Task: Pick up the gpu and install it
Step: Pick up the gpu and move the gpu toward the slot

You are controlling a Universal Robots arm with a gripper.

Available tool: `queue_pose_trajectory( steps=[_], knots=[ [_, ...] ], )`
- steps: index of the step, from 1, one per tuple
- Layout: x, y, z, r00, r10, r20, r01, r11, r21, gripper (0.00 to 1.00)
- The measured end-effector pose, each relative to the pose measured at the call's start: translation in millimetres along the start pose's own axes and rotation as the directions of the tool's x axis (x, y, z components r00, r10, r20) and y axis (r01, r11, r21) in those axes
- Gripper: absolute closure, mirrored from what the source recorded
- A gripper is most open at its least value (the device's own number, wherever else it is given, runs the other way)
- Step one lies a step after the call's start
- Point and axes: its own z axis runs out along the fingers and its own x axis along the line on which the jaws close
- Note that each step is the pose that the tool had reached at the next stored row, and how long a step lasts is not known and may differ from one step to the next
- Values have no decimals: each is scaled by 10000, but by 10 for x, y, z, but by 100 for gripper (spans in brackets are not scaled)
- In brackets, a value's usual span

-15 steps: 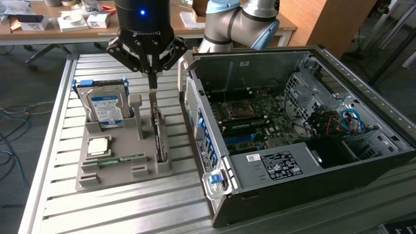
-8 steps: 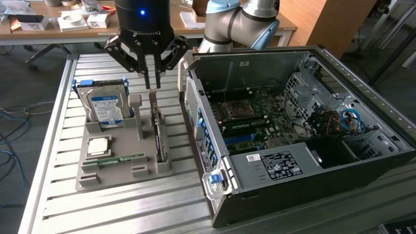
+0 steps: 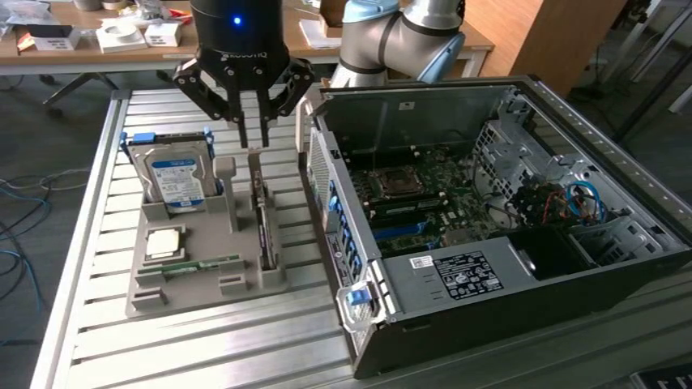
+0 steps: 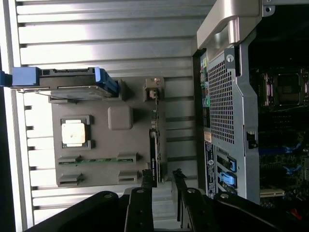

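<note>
a blue-labelled hard drive (image 3: 175,178) stands in the grey tray (image 3: 222,243) near the gripper (image 3: 255,146); a cpu (image 3: 164,241) and green memory stick (image 3: 200,266) lie flat farther from it.

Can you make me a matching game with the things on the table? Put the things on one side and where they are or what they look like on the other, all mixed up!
Things:
1. hard drive
2. gpu
3. processor chip
4. computer case

Clues:
A. lying flat in a square pocket of the grey holder
B. open, on the exterior view's right
C. standing up, with a blue label
D. on its edge in a long slot, just below the gripper

Right pairs: 1-C, 2-D, 3-A, 4-B.
</note>
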Motion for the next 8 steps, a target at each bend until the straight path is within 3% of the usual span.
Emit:
queue_pose_trajectory(
  steps=[2, 3, 8],
  knots=[
    [0, 0, 0, 10000, 0, 1, 0, 10000, 0, 69],
    [0, 0, 0, 10000, 0, 1, 0, 10000, 0, 63],
    [1, -1, 26, 10000, 0, 1, 0, 10000, -8, 63]
  ],
)
